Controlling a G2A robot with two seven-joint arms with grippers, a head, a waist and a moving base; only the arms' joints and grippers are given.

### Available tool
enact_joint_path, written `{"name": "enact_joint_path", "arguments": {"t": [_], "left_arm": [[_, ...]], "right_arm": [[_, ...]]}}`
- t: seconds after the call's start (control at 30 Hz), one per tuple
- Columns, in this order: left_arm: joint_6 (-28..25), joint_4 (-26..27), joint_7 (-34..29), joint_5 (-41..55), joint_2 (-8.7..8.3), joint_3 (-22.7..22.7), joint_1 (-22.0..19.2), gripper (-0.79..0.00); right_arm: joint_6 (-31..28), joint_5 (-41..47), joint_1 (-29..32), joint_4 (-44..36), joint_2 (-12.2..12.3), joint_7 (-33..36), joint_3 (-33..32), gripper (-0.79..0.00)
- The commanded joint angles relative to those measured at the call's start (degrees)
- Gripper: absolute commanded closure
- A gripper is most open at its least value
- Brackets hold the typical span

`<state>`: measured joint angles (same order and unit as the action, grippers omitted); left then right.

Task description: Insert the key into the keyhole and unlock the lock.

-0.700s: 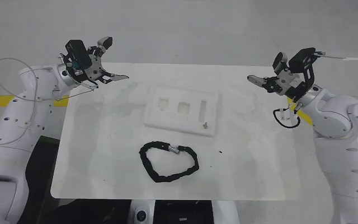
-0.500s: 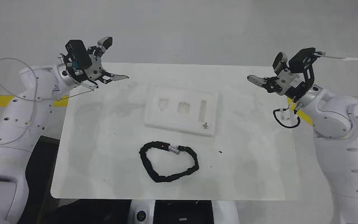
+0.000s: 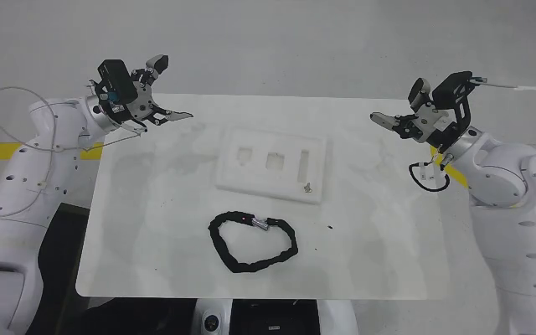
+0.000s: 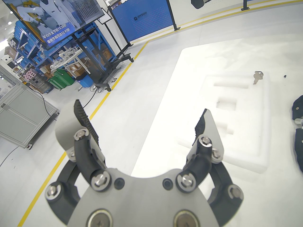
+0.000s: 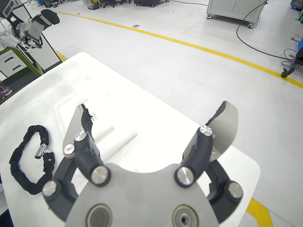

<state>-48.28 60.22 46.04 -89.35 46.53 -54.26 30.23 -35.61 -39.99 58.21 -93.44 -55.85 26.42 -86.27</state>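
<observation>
Two grippers, both spread wide and holding nothing. Left gripper (image 3: pixel 172 88) at the upper left of the top view, over the far left corner of the table (image 3: pixel 142 251); right gripper (image 3: pixel 395 102) at the upper right, over the far right edge. Fingers well apart also in each wrist view, left (image 4: pixel 142 107) and right (image 5: pixel 153 105), with nothing between them.

Key (image 3: pixel 308 187) at the lower right corner of the white foam tray (image 3: pixel 251 172), on its flat top, apart from the three cut-outs. Small and pale in the top view; clearer in the left wrist view (image 4: pixel 257 76), standing upright in the foam. Long axis vertical, head up.

Lock (image 3: pixel 251 243) below the tray at the lower middle of the frame, a black chain loop on the bare table, well apart from the key. Metal cylinder (image 3: pixel 262 224) on the upper side of the loop, lying roughly left-right. Keyhole too small to find.

Judging from this: nothing of the task done yet, key untouched. Down and to the left from the right gripper to the key, down and to the right from the left one; right gripper somewhat nearer. Probably right for the key and left to steady the lock.
</observation>
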Motion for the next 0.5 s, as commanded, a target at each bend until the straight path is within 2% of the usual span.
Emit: {"name": "enact_joint_path", "arguments": {"t": [0.0, 0.47], "left_arm": [[0.0, 0.0, 0.0, 0.0, 0.0, 0.0, 0.0, -0.785], [0.0, 0.0, 0.0, 0.0, 0.0, 0.0, 0.0, -0.785]], "right_arm": [[0.2, 0.3, 0.2, 0.0, 0.0, -0.1, 0.1, -0.785], [10.2, 6.1, 3.4, -5.1, -0.4, 10.7, 6.1, -0.785]]}}
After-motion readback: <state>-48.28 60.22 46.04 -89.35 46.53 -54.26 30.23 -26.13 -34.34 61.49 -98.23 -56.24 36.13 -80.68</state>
